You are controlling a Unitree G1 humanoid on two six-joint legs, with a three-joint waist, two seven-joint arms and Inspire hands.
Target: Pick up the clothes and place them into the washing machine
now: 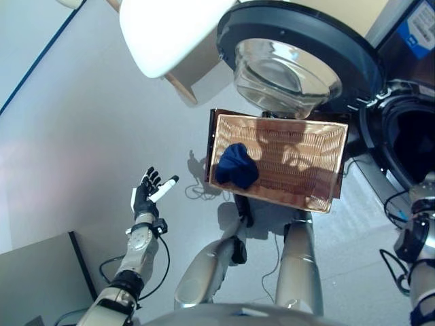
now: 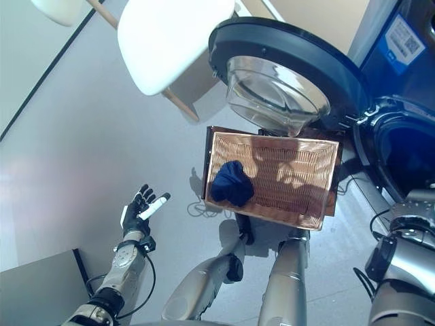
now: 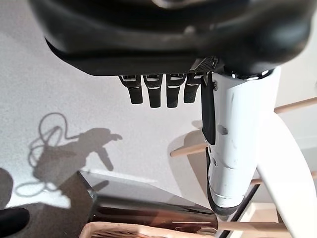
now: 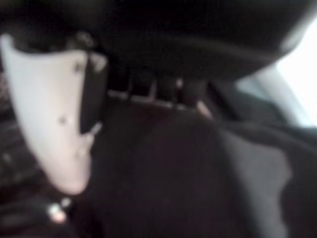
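Note:
A dark blue cloth (image 1: pixel 236 165) lies bunched in the left part of a woven copper-coloured basket (image 1: pixel 299 170) on a dark brown stand in front of me. The washing machine's round door (image 1: pixel 292 64) stands open above the basket, and the dark drum opening (image 1: pixel 411 146) shows at the right edge. My left hand (image 1: pixel 146 193) hangs open over bare floor left of the basket, holding nothing; its straight fingers (image 3: pixel 158 91) show in the left wrist view. My right arm rises at the right edge toward the machine. The right hand (image 4: pixel 49 124) faces a dark, blurred mass; whether it holds anything is unclear.
A white chair (image 1: pixel 170 30) with wooden legs stands at the back left, close to the open door. A grey cabinet corner (image 1: pixel 41 285) sits at the lower left. Pale floor stretches left of the basket.

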